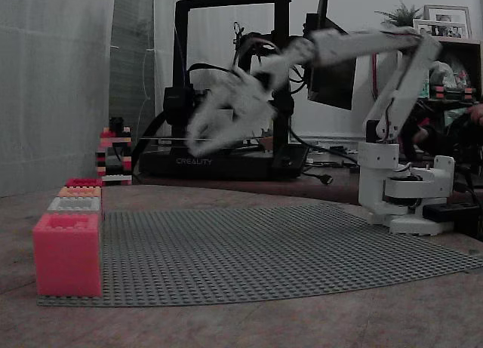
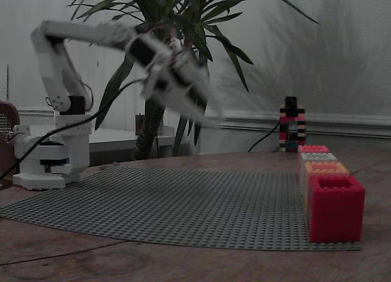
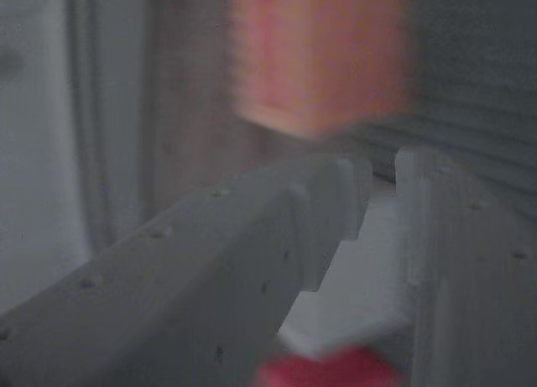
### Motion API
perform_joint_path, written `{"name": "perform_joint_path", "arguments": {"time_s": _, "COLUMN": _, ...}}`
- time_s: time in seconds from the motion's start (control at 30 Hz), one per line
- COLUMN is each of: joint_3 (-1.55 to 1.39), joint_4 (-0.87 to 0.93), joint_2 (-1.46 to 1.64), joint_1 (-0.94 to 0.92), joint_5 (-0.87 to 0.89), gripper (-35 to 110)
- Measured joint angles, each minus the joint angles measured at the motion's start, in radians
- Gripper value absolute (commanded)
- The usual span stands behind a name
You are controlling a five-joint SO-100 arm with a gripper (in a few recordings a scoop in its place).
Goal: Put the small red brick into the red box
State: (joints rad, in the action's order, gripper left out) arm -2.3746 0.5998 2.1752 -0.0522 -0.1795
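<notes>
"CREALITY" is read on the 3D printer [image 1: 226, 84]. In the wrist view the small red brick [image 3: 329, 370] is seen at the bottom edge, by the gripper [image 3: 382, 173] jaws; grip cannot be told. The red box [image 2: 335, 207] sits rightward.

Four boxes stand in one row along the mat's edge, at 9 o'clock in a fixed view and at 3 o'clock in the other: one red box [image 2: 335, 208], one orange box [image 2: 325, 167], one grey box [image 2: 317, 156] and one pink box [image 2: 313, 148]. There is one grey studded mat [image 2: 183, 202] on one table [image 2: 183, 263]. One red-and-black brick tower [image 2: 291, 126] stands beyond the row, at 12 o'clock from it. One small red brick [image 3: 327, 372] shows at 6 o'clock in the wrist view. There is one white arm [image 2: 61, 80] with one claw [image 2: 183, 98], one plant [image 2: 177, 25] and one printer [image 1: 226, 84].
</notes>
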Motion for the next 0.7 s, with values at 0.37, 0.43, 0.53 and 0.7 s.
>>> {"name": "perform_joint_path", "arguments": {"time_s": 0.37, "joint_3": -0.482, "joint_4": 0.302, "joint_2": 0.653, "joint_1": 0.051, "joint_5": 0.078, "gripper": 0}}
{"name": "perform_joint_path", "arguments": {"time_s": 0.43, "joint_3": -0.488, "joint_4": 0.383, "joint_2": 0.741, "joint_1": 0.055, "joint_5": 0.109, "gripper": 0}}
{"name": "perform_joint_path", "arguments": {"time_s": 0.53, "joint_3": -0.488, "joint_4": 0.508, "joint_2": 0.851, "joint_1": 0.055, "joint_5": 0.141, "gripper": 0}}
{"name": "perform_joint_path", "arguments": {"time_s": 0.7, "joint_3": -0.505, "joint_4": 0.644, "joint_2": 0.973, "joint_1": 0.058, "joint_5": 0.176, "gripper": 0}}
